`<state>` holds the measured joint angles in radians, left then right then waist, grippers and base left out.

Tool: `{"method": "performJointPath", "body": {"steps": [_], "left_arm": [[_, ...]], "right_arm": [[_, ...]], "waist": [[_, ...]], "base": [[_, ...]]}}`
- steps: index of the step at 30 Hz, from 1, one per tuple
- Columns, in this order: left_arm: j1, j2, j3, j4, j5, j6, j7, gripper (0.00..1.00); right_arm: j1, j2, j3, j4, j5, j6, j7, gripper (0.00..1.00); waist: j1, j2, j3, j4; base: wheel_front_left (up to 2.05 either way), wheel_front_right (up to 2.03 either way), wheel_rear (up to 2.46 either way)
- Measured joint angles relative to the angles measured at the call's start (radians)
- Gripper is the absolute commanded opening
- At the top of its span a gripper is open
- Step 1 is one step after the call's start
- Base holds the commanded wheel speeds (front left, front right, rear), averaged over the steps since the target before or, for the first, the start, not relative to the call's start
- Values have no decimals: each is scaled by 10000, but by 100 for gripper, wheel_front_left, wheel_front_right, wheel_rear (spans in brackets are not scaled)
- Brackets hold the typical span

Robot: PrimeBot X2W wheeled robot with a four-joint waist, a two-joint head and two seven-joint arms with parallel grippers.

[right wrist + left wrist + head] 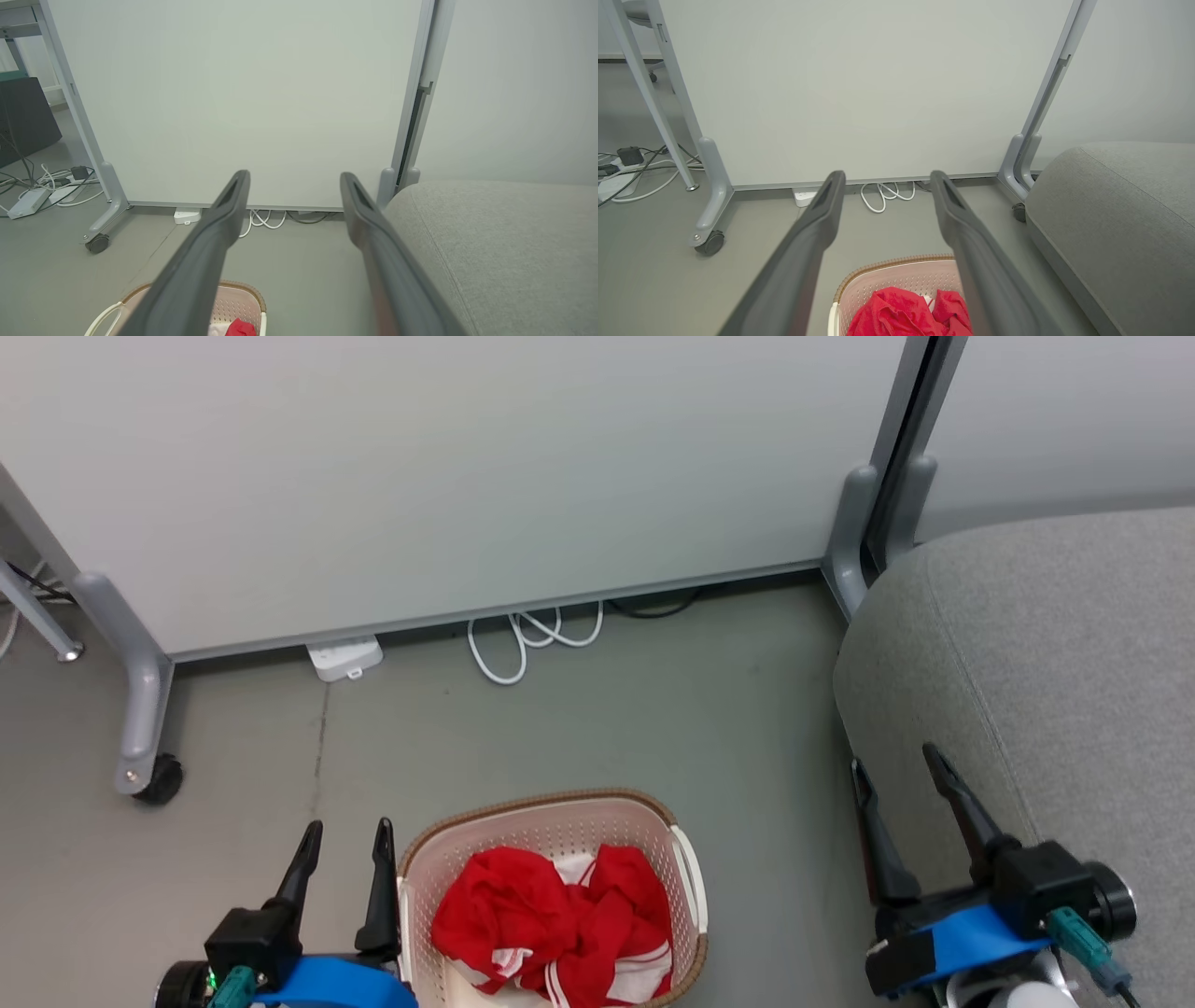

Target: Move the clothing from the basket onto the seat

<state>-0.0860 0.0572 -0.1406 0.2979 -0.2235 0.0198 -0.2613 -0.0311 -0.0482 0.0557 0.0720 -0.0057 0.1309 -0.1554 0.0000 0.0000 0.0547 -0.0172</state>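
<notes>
Red clothing with white striped trim lies crumpled in a cream perforated basket on the grey floor, at the bottom centre of the head view. The basket's brown woven-look rim curves around its far side, and a white handle shows on its right wall. The garments cover most of the basket's inside and sit below the rim. The tangle does not show how many pieces there are.

The left gripper hangs just beside the basket's left wall. Its two dark fingers are spread apart and hold nothing, and their tips point toward the far partition. The right gripper is well apart from the basket on the opposite side, its fingers likewise parted and empty. One of its fingers shows against the floor and the other against the near corner of the seat.

The seat, a broad grey woven cushion with a rounded corner and a seam line, takes up the right of the scene. A strip of floor runs between it and the basket.

Behind, a pale partition panel stands on grey legs, one of them ending in a black caster. A looped white cable and a white power strip lie on the floor along the panel's lower edge. In the left wrist view, more cables and a dark adapter lie beyond the left leg.
</notes>
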Motion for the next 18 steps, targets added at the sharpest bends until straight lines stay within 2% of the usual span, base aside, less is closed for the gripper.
{"method": "performJointPath", "body": {"steps": [7,18], "left_arm": [[-1061,349,-107,700,157,-178,176,100],[-3242,809,-376,3154,403,-405,1034,100]], "right_arm": [[-1318,-6,378,-163,2,0,-228,100],[-3190,-13,1174,75,355,0,-754,100]], "waist": [[1,0,1367,-530],[3,0,3840,-1739]], "base": [[0,0,0],[0,0,0]]}}
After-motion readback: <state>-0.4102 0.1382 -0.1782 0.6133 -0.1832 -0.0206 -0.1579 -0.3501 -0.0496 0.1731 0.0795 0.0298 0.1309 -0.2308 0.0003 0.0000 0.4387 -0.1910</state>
